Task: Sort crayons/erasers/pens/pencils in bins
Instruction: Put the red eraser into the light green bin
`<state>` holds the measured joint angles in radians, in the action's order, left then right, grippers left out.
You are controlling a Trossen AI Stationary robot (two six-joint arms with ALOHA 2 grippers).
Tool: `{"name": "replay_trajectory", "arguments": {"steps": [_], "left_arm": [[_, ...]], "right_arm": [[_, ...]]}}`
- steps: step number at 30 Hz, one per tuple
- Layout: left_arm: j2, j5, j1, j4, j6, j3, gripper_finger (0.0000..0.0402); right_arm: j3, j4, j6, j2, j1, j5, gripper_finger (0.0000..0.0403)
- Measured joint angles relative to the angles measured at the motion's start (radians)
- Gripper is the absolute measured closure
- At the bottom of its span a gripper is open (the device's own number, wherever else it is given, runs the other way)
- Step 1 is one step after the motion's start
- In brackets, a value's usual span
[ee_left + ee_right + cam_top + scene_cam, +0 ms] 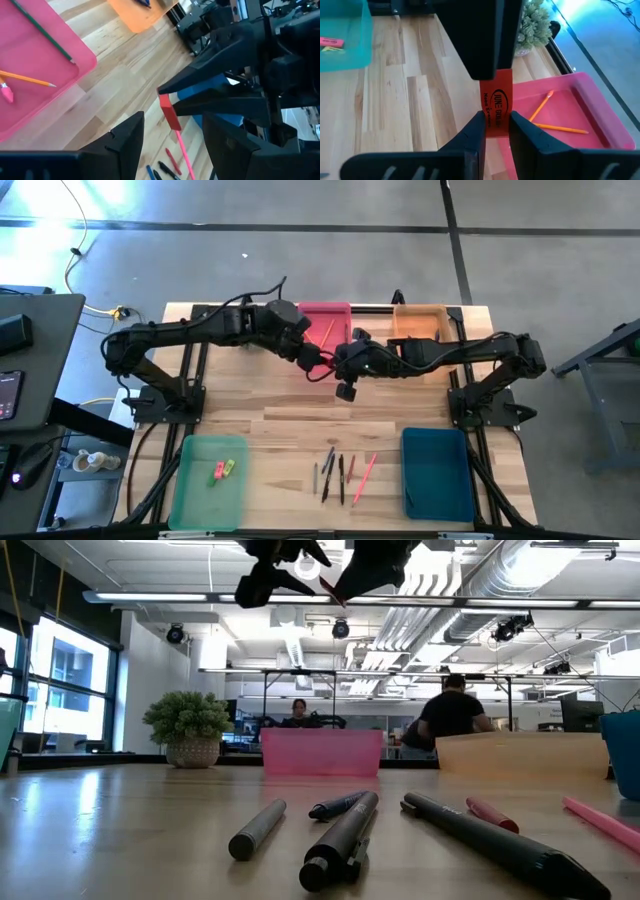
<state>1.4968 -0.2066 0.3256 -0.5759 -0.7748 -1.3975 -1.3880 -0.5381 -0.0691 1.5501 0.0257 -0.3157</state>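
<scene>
My right gripper (495,131) is shut on a red eraser (496,102) with black print, held in the air over the table's middle, just near of the pink bin (325,320). My left gripper (172,145) is open and faces it. Its fingers stand on either side of the eraser's free end (172,117); I cannot tell whether they touch it. The pink bin (30,65) holds orange pencils (560,128) and a green pencil (45,30). Pink and yellow erasers (222,470) lie in the light green bin (210,475). My right gripper pinches the red eraser between its two fingers, at the printed part (495,115) close to one end. The fingers come from the table's right. The eraser is lifted clear of the table and sticks out past the fingertips, slanting downward (338,595).
Several pens and sticks (340,475) lie loose on the wood near the table's near edge, between the light green bin and the teal-blue bin (437,470). The orange bin (418,320) sits at the far edge. People sit in the room beyond the table (450,715).
</scene>
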Motion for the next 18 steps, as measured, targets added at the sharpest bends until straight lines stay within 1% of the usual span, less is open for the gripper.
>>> {"name": "replay_trajectory", "arguments": {"steps": [13, 16, 18], "left_arm": [[0.041, 0.008, 0.015, 0.038, 0.000, -0.003, 0.0216], [0.046, 0.005, 0.015, 0.032, 0.005, 0.000, 0.0224], [0.045, 0.005, 0.015, 0.039, 0.008, 0.000, 0.0236]], "right_arm": [[0.000, 0.014, 0.025, 0.000, 0.000, -0.032, 0.0351], [0.000, 0.011, 0.025, 0.000, 0.000, -0.048, 0.0351], [0.000, 0.013, 0.025, 0.000, 0.000, -0.048, 0.0351]]}}
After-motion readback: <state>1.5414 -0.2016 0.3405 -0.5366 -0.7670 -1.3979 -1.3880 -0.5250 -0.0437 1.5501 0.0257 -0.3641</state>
